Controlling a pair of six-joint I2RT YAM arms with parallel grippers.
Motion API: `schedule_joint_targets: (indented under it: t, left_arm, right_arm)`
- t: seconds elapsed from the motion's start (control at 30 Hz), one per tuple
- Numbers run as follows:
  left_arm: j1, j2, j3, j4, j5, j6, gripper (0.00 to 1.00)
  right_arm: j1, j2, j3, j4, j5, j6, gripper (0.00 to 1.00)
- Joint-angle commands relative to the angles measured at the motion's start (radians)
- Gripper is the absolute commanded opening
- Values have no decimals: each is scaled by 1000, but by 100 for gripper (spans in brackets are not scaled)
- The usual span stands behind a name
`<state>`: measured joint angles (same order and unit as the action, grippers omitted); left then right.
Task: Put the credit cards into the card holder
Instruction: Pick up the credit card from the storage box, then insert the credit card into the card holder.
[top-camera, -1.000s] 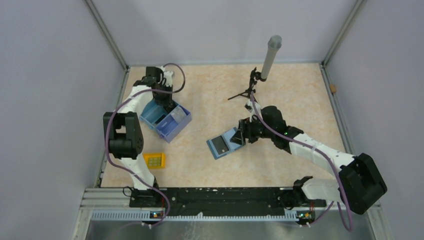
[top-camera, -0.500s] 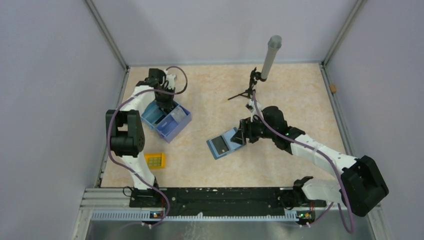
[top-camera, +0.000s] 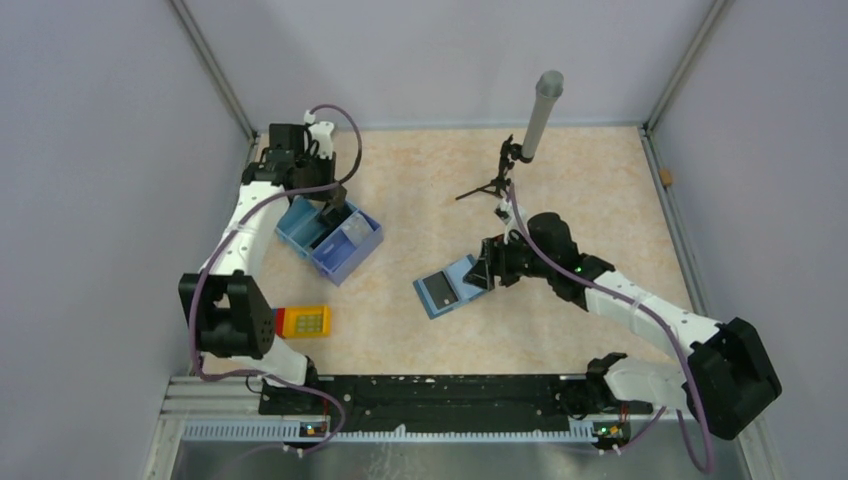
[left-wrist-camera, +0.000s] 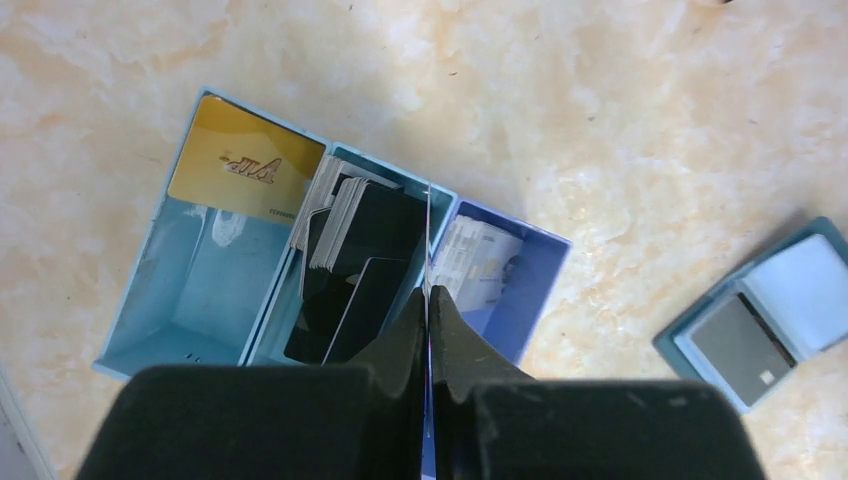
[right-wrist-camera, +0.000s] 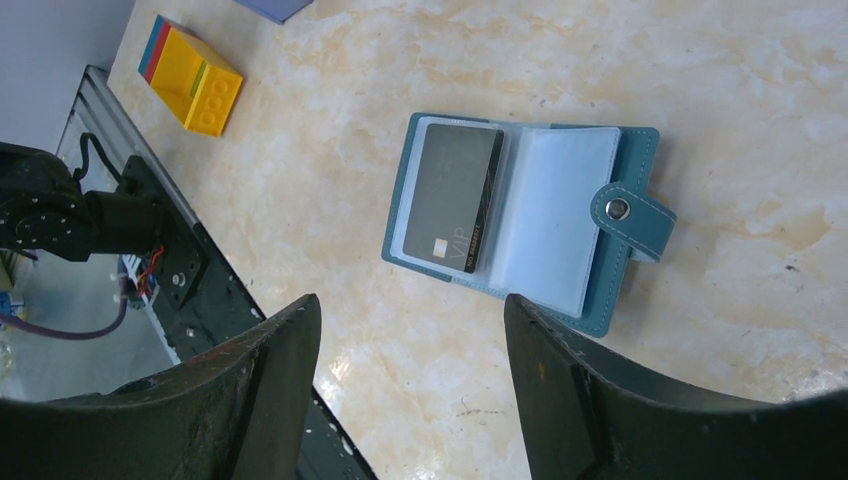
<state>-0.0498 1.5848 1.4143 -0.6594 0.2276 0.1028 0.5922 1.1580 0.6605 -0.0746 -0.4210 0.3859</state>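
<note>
The credit cards lie in a blue partitioned tray (left-wrist-camera: 190, 300): a gold card (left-wrist-camera: 245, 160), a black stack (left-wrist-camera: 365, 230) and pale silvery ones (left-wrist-camera: 475, 262). My left gripper (left-wrist-camera: 428, 295) hangs over the tray (top-camera: 345, 268), shut on one thin card seen edge-on (left-wrist-camera: 428, 220). The card holder (right-wrist-camera: 560, 220) lies open and flat at mid table (top-camera: 448, 288), teal outside and pale blue inside, with a dark card (right-wrist-camera: 455, 195) in its left sleeve. My right gripper (right-wrist-camera: 410, 305) stands open just beside it, holding nothing.
A yellow studded block (top-camera: 308, 321) sits near the front left, beside my left arm's base joints. A grey post on a small black tripod (top-camera: 540, 115) stands at the back. Walls close the table on three sides.
My left gripper has shut on a card and risen out of the tray; its elbow has swung toward the front left. The right arm and the card holder have not moved.
</note>
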Motion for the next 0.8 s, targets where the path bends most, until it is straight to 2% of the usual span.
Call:
schedule_joint_targets:
  t: [0.0,0.13,0.4,0.57,0.67,0.77]
  left_arm:
    - [-9,-101,-13,14,100,-41,0]
    - [-92,-176,-52,3,197,-64,0]
    - [-276,-274,-219,12,563,-166,0]
    - [-401,-326,-363,180,764,-286,0]
    - [-474,-329,-394,236,819,-325,0]
    - [-526,-323,-398,259,859,-336,0]
  right_arm:
    - [-8,-45,26,4,18,-4,66]
    - [-8,-74,27,15,-21,-25,68]
    - [-8,-163,28,26,-105,-70,73]
    - [-7,-167,20,59,-211,-62,74]
    - [-1,-153,10,105,-320,-40,74]
    - [15,-144,1,119,-338,-32,74]
